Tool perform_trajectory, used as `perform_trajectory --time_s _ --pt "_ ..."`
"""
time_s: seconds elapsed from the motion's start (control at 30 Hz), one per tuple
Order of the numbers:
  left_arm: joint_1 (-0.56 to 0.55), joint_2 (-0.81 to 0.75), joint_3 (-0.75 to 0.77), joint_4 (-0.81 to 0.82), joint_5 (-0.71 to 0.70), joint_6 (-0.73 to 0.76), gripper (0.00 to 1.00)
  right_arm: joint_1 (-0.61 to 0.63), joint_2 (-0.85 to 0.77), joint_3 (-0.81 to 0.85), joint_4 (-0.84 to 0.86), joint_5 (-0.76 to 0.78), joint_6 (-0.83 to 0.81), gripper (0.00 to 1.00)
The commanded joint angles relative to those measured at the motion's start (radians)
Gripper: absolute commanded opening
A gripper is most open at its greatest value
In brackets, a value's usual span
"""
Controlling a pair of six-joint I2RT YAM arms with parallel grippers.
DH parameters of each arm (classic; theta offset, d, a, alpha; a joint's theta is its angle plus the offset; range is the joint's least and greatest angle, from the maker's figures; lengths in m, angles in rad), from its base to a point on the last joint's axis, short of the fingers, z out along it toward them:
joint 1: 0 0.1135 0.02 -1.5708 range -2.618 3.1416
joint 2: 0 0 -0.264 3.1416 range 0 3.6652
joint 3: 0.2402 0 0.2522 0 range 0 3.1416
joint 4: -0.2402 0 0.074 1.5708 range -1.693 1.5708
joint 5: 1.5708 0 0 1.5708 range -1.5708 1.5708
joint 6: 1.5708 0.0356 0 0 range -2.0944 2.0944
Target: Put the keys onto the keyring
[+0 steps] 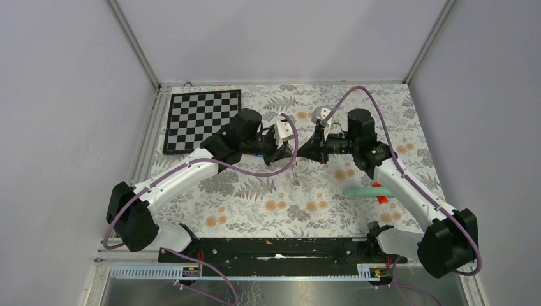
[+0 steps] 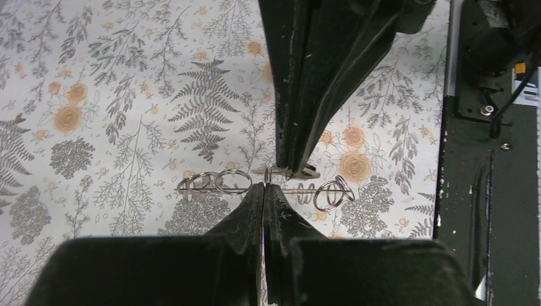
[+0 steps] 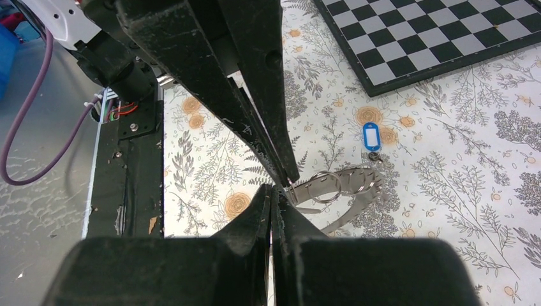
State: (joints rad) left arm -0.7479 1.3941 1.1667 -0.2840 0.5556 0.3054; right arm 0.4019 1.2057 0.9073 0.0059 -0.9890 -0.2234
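The left fingers (image 2: 250, 207) are pressing together, pinching the thin band of the keyring (image 3: 348, 180). The right fingers (image 3: 258, 213) are likewise pressing together on the same band, almost tip to tip with the left ones. The two pairs are meeting nose to nose over the middle of the tabletop (image 3: 446, 159), probably so that one is steadying the hoop while the other is working at its opening. The keyring appears to be hanging between them, clear of the tabletop, and is carrying several small wire rings (image 2: 233, 182) strung along it. Just beyond its far edge the blue-tagged key (image 3: 371, 136) is showing. I cannot tell whether it is dangling from the hoop or lying below it. The black-tagged key is not showing in any view. The chequered board (image 3: 434, 38) is lying well apart, toward the far left corner.
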Motion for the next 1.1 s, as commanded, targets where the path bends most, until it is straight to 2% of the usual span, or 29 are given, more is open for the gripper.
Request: perform_trajectory --time_s 0.0,0.4,1.07 --pt "-0.005 -0.046 -0.011 0.082 -0.065 -0.001 0.00 -0.005 -0.004 0.009 0.000 0.017 -0.014 0.00" --pt "-0.008 -0.041 -0.006 0.083 -0.062 0.000 0.00 -0.005 0.019 0.021 -0.031 0.041 -0.003 0.00" --pt "-0.017 -0.032 -0.006 0.075 -0.035 0.006 0.00 -0.005 0.043 0.026 0.031 0.049 0.045 0.00"
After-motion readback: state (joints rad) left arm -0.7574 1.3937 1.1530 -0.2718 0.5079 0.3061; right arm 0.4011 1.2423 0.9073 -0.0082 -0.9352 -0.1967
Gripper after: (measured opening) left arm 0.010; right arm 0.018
